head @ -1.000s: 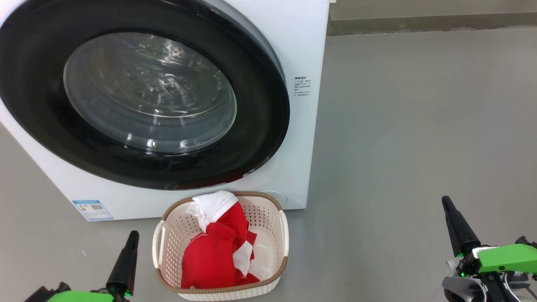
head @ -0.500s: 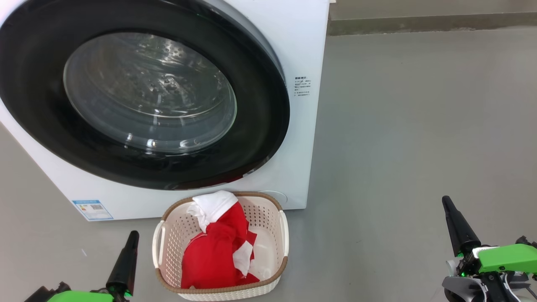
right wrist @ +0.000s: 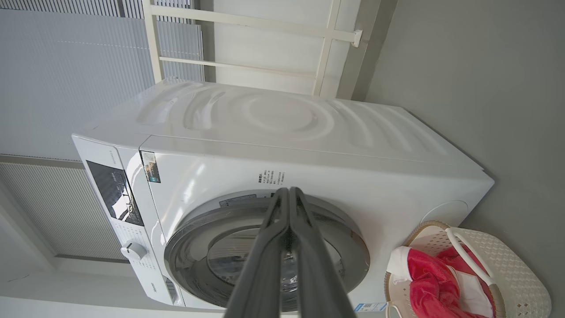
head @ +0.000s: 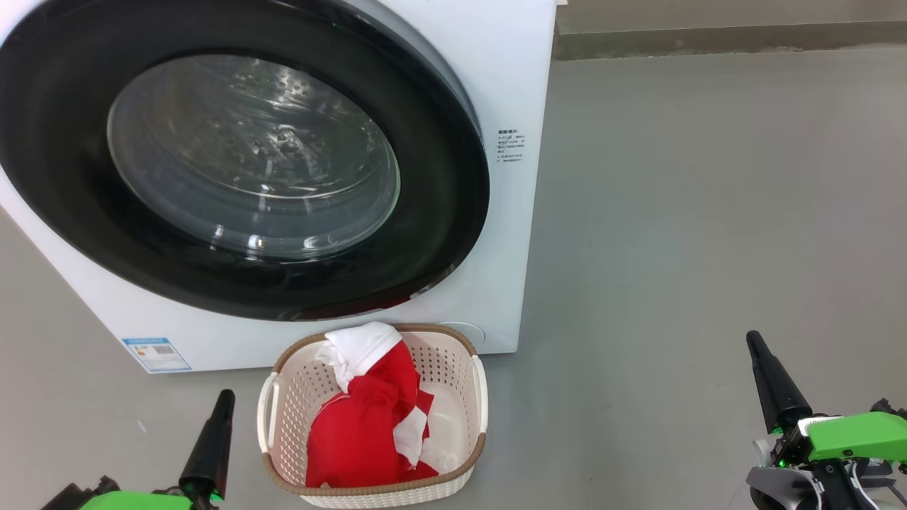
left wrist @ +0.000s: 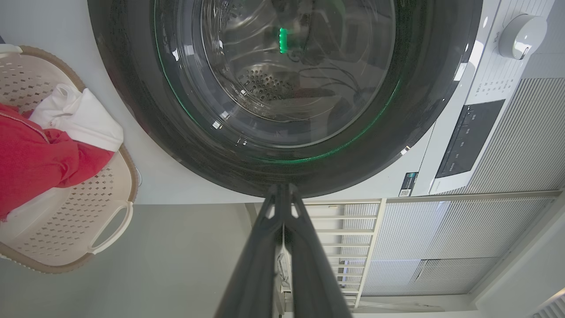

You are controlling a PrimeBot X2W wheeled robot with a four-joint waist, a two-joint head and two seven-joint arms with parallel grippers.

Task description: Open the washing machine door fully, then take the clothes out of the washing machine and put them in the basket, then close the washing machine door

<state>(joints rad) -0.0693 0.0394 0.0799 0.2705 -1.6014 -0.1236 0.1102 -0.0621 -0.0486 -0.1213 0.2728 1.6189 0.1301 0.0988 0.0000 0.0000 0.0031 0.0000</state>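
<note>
While both arms were cut off at the bottom edge of the head view, the left gripper [head: 224, 401] and right gripper [head: 755, 348] each showed their fingers pressed together, nothing pinched. Left one sat near the basket [head: 481, 394], beside its left handle but apart from it; right one was well apart, with bare grey floor [head: 680, 255] between. The basket's near wall ran almost to the frame edge. The clothes [head: 358, 432] lay in the basket, red bulk heaped toward the left, white piece draped over the far rim; what lay under the heap was hidden. Basket stood just in front of the washing machine [head: 510, 64], touching or not, can't tell. The washing machine door [head: 446, 212] looked shut against the front, its top and left clipped by the frame. Glare on the glass; drum holes were visible, drum contents hard to make out. Open floor ran right of the machine to the wall base [head: 730, 39].
</note>
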